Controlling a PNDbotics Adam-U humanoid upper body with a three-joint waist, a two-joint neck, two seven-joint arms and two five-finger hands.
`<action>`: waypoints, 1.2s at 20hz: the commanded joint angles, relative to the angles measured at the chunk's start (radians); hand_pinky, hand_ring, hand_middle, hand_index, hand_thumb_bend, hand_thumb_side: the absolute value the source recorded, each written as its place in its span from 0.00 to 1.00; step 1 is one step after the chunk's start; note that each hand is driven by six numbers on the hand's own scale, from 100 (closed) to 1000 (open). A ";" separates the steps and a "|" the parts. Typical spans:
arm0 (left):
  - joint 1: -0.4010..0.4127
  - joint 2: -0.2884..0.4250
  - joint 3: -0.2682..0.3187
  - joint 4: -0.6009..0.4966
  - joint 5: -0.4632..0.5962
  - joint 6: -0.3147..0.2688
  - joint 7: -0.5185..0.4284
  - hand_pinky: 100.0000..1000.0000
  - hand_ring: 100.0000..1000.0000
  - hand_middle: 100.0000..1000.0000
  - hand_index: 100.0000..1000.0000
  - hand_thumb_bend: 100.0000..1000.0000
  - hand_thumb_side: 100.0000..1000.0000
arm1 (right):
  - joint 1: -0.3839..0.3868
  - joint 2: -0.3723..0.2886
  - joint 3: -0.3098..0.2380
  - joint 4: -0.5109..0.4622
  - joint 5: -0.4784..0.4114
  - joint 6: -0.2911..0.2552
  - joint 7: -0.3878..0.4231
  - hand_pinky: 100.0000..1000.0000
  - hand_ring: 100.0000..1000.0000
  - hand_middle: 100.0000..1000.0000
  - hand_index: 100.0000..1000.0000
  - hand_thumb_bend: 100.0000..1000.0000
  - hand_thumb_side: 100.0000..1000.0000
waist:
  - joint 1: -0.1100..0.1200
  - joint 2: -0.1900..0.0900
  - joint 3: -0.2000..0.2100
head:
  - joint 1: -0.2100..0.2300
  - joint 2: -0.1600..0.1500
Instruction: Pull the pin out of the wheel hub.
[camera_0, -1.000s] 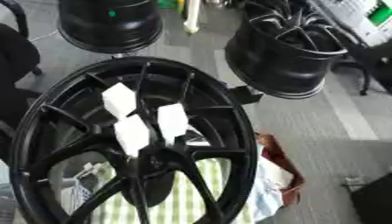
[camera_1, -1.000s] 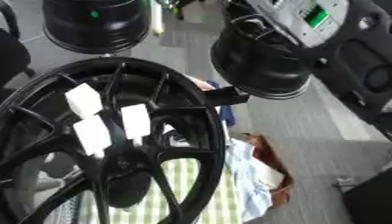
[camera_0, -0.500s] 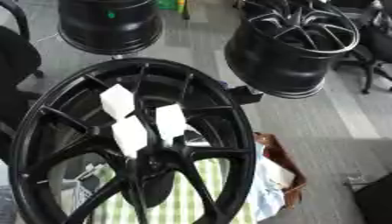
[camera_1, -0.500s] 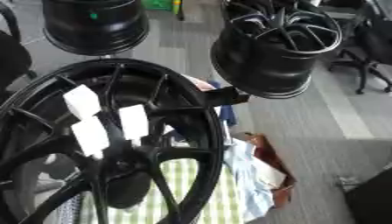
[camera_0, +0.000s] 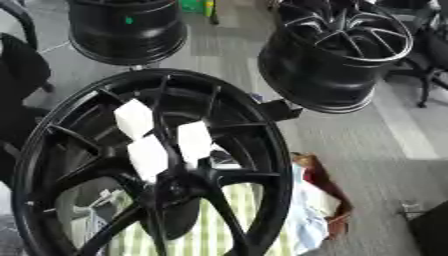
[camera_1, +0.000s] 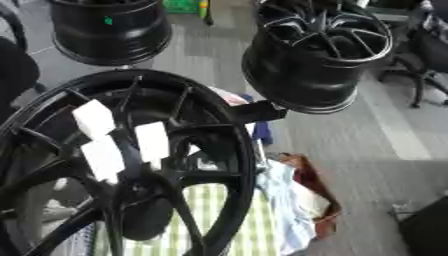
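Wheel hub (camera_0: 179, 187) of black wheel (camera_0: 262, 165), three white tags (camera_0: 194, 141), neither hand visible.

Two spare black rims on grey floor: one far left (camera_0: 127, 31), one far right (camera_0: 337, 52), lying tilted; green-white checked cloth (camera_0: 188, 227) below; pale blue fabric (camera_1: 284, 205) beside brown box (camera_0: 324, 192)

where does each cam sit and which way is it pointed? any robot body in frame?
Left eye view: in the head, looking down at the large black wheel with white blocks on its spokes; no hand or arm shows.
Right eye view: same head, set slightly to the right, looking down at the same wheel; no hand or arm shows.
Shared: the wheel, two more black rims behind it on the grey floor, and striped cloth beneath.
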 joint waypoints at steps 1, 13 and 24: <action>-0.005 0.037 0.016 -0.010 -0.002 -0.001 0.004 0.82 0.87 0.76 0.82 0.42 0.54 | -0.025 -0.038 -0.031 0.078 0.056 -0.015 -0.056 0.63 0.72 0.44 0.52 0.00 0.11 | 0.007 -0.015 -0.002 | 0.007 -0.008; -0.010 0.024 0.008 -0.008 0.001 0.001 -0.003 0.82 0.87 0.76 0.82 0.42 0.54 | -0.114 0.049 -0.049 0.412 0.257 -0.017 -0.224 0.74 0.82 0.69 0.73 0.12 0.31 | 0.021 -0.013 0.006 | 0.005 -0.016; -0.008 0.023 0.010 -0.008 -0.002 0.000 -0.002 0.82 0.87 0.76 0.82 0.42 0.54 | -0.123 0.057 -0.079 0.414 0.341 -0.090 -0.095 0.75 0.85 0.80 0.85 0.22 0.55 | 0.022 -0.013 0.005 | 0.010 -0.004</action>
